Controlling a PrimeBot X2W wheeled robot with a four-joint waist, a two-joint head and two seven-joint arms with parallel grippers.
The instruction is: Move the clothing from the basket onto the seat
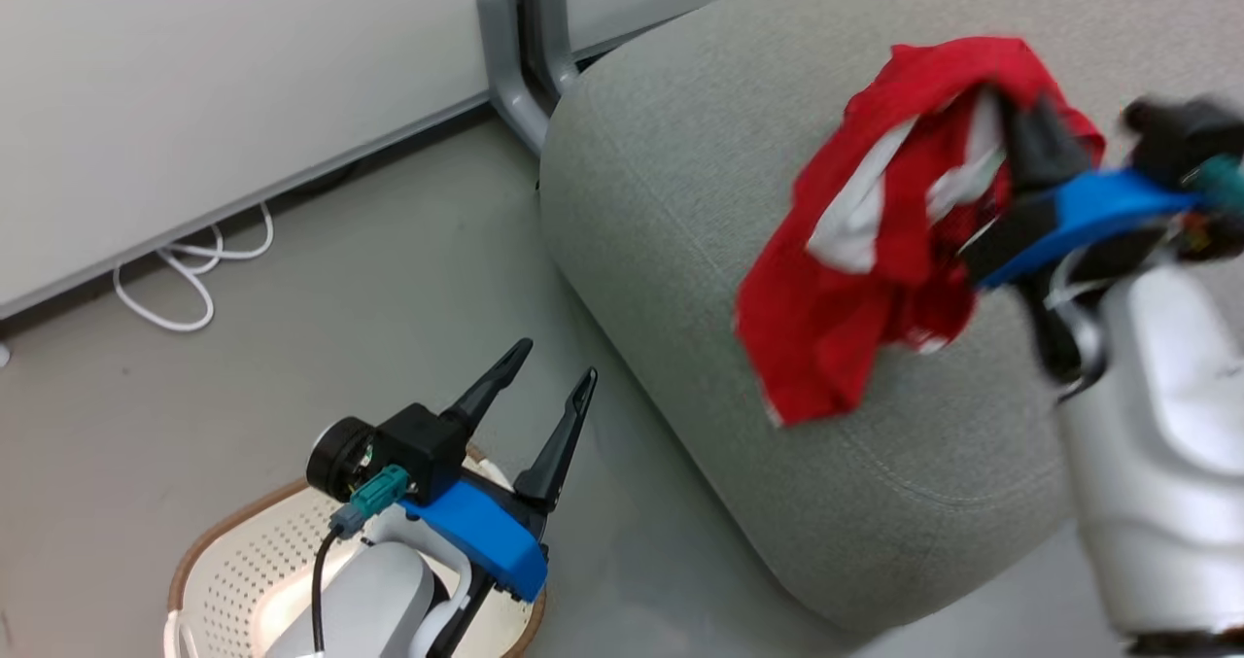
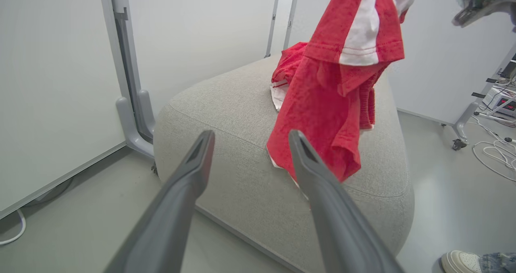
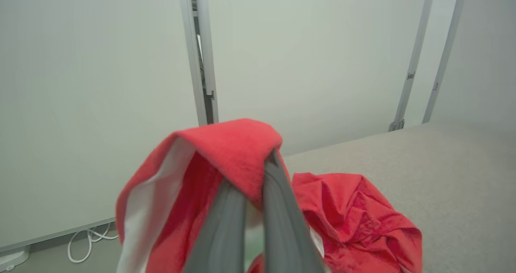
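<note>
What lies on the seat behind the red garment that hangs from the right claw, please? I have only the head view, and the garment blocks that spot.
Observer: A second red garment lies crumpled on the seat, beyond the hanging garment.
Operator: Thank you. Is the right claw's grip sound? It is blurred here.
Observer: The right claw is shut on a fold of the hanging garment, which drapes over it.
Operator: Is anything beside the seat?
Observer: A person's shoe stands on the floor close to the seat.
</note>
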